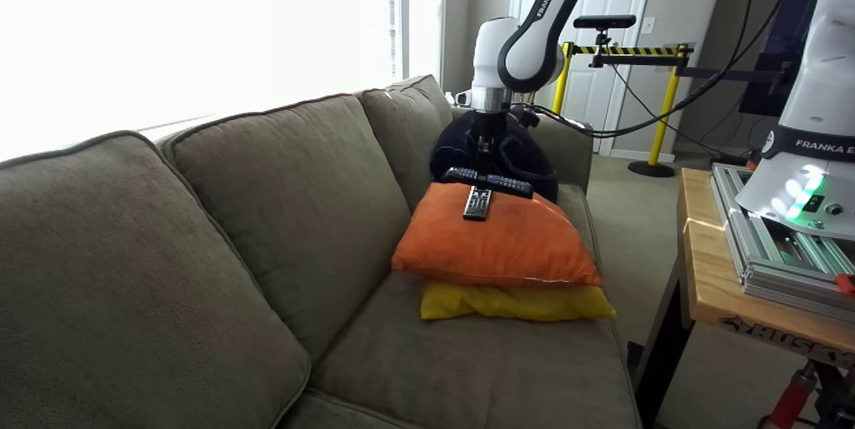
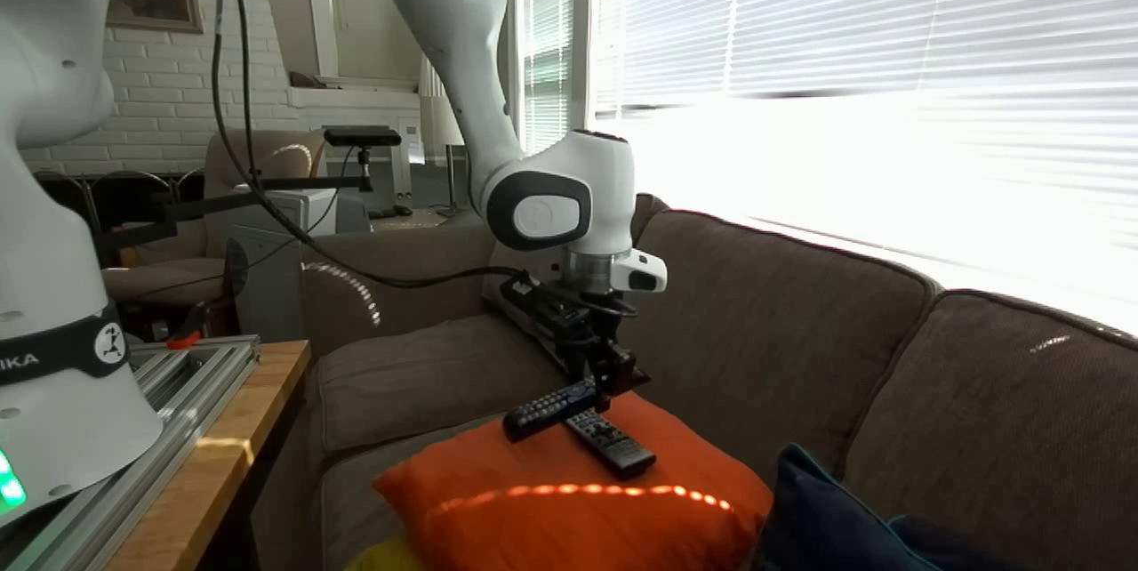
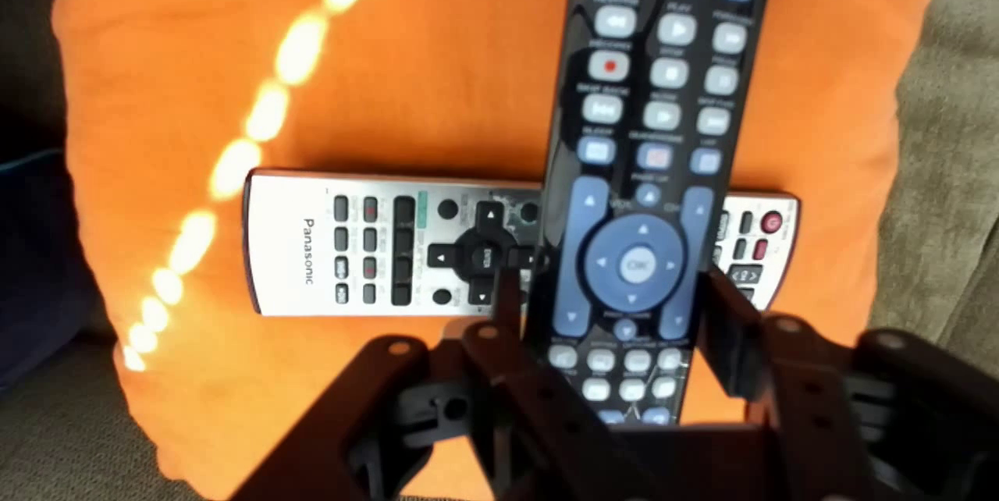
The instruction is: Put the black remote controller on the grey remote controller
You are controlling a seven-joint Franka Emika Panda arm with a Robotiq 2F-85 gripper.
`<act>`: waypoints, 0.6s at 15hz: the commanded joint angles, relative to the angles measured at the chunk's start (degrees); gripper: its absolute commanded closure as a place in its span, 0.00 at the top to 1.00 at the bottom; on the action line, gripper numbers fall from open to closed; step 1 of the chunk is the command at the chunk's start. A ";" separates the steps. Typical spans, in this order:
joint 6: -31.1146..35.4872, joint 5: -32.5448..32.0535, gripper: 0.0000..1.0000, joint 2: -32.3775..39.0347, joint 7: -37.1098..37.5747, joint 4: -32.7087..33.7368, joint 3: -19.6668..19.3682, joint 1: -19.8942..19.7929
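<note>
- Claw point(image 3: 614, 294) clamped on the black remote point(image 3: 644, 189) by its sides.
- Black remote crosswise over the grey remote point(image 3: 289, 236); whether they touch, I cannot tell.
- Under the grey remote: orange cushion point(image 3: 437, 79), then yellow cushion point(image 1: 518, 302), on the sofa point(image 1: 287, 175).

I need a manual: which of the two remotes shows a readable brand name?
The grey remote controller lying on the orange pillow: "Panasonic" is printed near one end. On the black remote controller in the gripper, no brand is readable.

wrist view: close, downward | exterior views: opposed | shared: orange pillow point(image 1: 507, 248)
</note>
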 commanded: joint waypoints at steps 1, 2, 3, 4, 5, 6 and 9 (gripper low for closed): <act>-0.70 -3.32 0.31 2.01 -2.12 2.46 0.72 -1.50; -0.81 -3.61 0.31 2.27 -2.46 2.77 0.80 -1.71; -0.66 -3.91 0.31 2.49 -2.51 2.94 0.67 -1.71; -0.56 -3.98 0.31 2.81 -2.69 3.34 0.79 -1.91; -0.62 -4.12 0.31 3.07 -2.82 3.66 0.78 -1.99; -0.59 -4.17 0.31 3.26 -2.97 3.87 0.74 -2.04; -0.53 -4.38 0.31 3.78 -3.03 4.45 0.63 -2.08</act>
